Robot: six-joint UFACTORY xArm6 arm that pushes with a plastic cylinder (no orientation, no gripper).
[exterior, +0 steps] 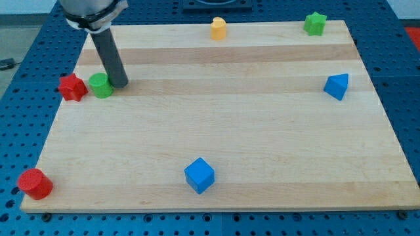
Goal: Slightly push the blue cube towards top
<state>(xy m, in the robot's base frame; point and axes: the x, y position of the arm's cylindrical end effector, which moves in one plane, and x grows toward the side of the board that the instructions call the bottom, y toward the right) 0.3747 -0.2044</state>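
The blue cube (199, 175) sits on the wooden board (223, 131) near the view's bottom edge, a little left of centre, resting flat and turned so that one corner faces the view's bottom; as a cube it has no long axis to speak of. My tip (122, 84) is down on the board at the upper left, just right of the green cylinder (100, 86), so close that I cannot tell whether they touch, and well apart from the blue cube. I carry only a rod, with nothing to clasp or release, and nothing is held. Just left of the green cylinder, at the board's left edge, lies a red star (72, 87). A red cylinder (35, 183) stands at the lower left corner. A yellow block (218, 29) with a rounded top is at the top edge near the middle, a green star (315, 23) at the top right corner, and a blue triangular block (336, 86) by the right edge. Counted: two blue, two red, two green, one yellow, seven blocks in all, each lying loose on the board.
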